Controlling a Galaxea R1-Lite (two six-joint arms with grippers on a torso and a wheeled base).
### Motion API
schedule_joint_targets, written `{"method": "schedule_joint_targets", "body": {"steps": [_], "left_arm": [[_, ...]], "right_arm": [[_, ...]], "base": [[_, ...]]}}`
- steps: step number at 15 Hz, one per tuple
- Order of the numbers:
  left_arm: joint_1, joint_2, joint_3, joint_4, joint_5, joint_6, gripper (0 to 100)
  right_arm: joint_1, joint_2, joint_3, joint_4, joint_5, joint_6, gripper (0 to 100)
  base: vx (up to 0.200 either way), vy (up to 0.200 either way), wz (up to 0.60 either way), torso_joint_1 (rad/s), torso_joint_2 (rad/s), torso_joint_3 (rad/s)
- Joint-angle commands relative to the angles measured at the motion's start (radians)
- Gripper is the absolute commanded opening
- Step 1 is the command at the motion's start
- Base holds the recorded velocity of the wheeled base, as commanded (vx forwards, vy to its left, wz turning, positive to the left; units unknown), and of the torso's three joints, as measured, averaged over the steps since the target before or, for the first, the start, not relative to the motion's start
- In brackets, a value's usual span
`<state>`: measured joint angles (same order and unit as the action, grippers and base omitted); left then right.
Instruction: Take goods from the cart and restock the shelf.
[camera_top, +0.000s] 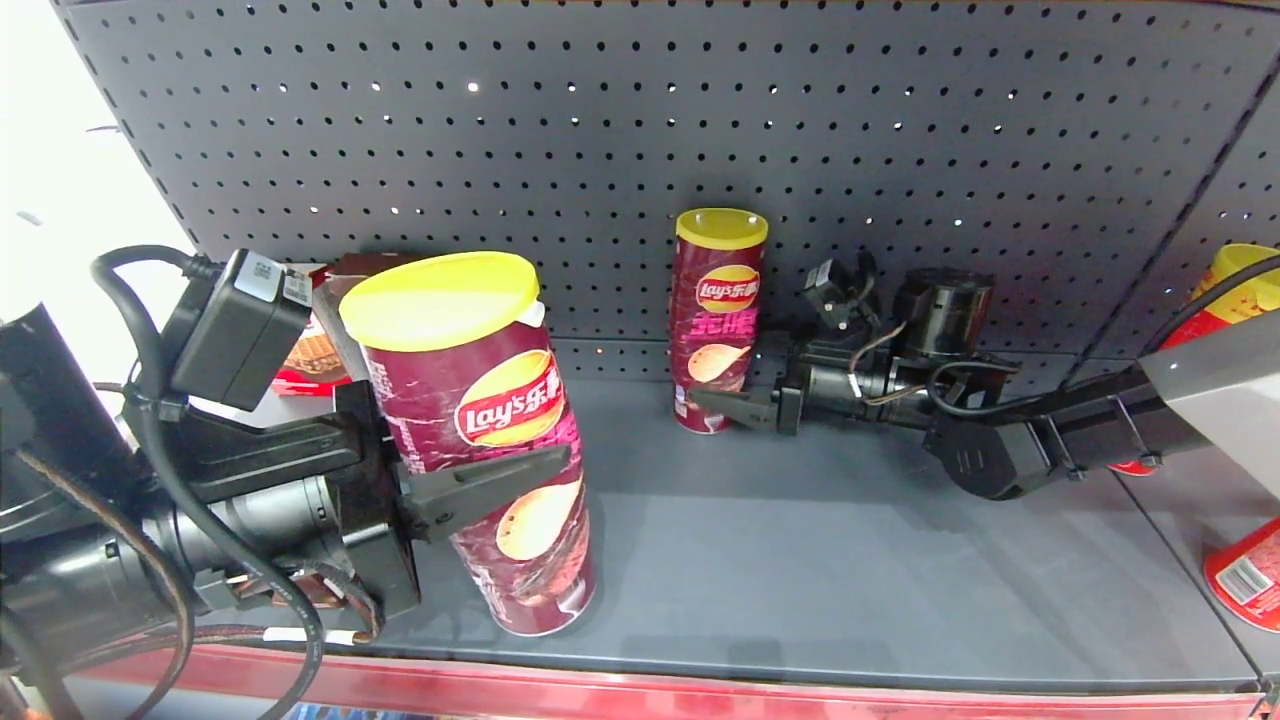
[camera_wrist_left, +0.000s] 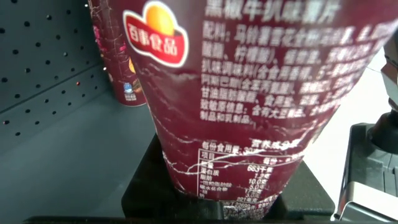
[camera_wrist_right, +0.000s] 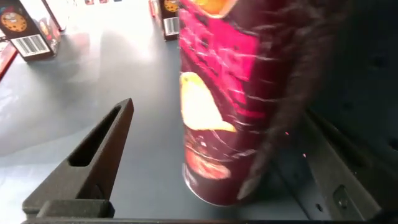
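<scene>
I'm looking at the near can (camera_top: 480, 400), the biggest thing in the head view: a maroon chip tube with its yellow lid on, so I'm not seeing what's inside. It is leaning slightly, and its base is sitting at the front of the shelf board (camera_top: 850, 580). The far can (camera_top: 718, 310) is the same kind, also lidded, and is standing upright at the back against the pegboard (camera_top: 700, 120). At the right edge, two red cans are showing: both upright (camera_top: 1235, 290). Some snack boxes (camera_top: 310, 345) are standing behind the near can. The shelf board is plain grey with a red strip (camera_top: 700, 695) running along its front lip, and the dark perforated pegboard is rising behind it. My left claw (camera_top: 480, 470) is clenching the near can around its middle, with one finger crossing the front of the label. In the left wrist view, the can's printed back (camera_wrist_left: 249, 93) is pressing right up to the camera. My right claw (camera_top: 725, 405) is sitting low beside the far can with its jaws spread. In the right wrist view, the visible finger (camera_wrist_right: 93, 162) is standing clear of that can (camera_wrist_right: 230, 112), with bare shelf between them.
</scene>
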<state>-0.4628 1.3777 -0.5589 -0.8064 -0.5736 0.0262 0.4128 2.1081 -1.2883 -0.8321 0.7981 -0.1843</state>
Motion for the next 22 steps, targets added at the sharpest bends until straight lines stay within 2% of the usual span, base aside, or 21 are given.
{"method": "schedule_joint_targets", "body": {"steps": [1,6,10,13,18,22], "left_arm": [[0.000,0.000,0.002,0.000,0.000,0.000,0],[0.000,-0.002,0.010,0.000,0.000,-0.002,0],[0.000,-0.002,0.010,0.000,-0.002,0.000,0],[0.000,-0.002,0.008,-0.002,-0.002,0.000,0],[0.001,-0.002,0.011,0.000,0.000,-0.002,0],[0.021,-0.002,0.017,0.000,-0.005,0.000,0]], "right_arm": [[0.008,-0.010,0.010,-0.001,0.001,-0.001,100],[0.012,-0.040,0.080,-0.001,0.001,-0.003,100],[0.012,-0.048,0.075,0.024,-0.003,-0.001,100],[0.003,0.000,0.017,0.033,-0.033,-0.001,100],[0.011,0.076,-0.181,0.133,-0.034,-0.001,100],[0.015,0.095,-0.227,0.171,-0.036,-0.001,100]], "base": [[0.000,0.000,0.00,0.000,0.00,0.000],[0.000,0.000,0.00,0.000,0.00,0.000],[0.000,0.000,0.00,0.000,0.00,0.000],[0.000,0.000,0.00,0.000,0.00,0.000],[0.000,0.000,0.00,0.000,0.00,0.000],[0.000,0.000,0.00,0.000,0.00,0.000]]}}
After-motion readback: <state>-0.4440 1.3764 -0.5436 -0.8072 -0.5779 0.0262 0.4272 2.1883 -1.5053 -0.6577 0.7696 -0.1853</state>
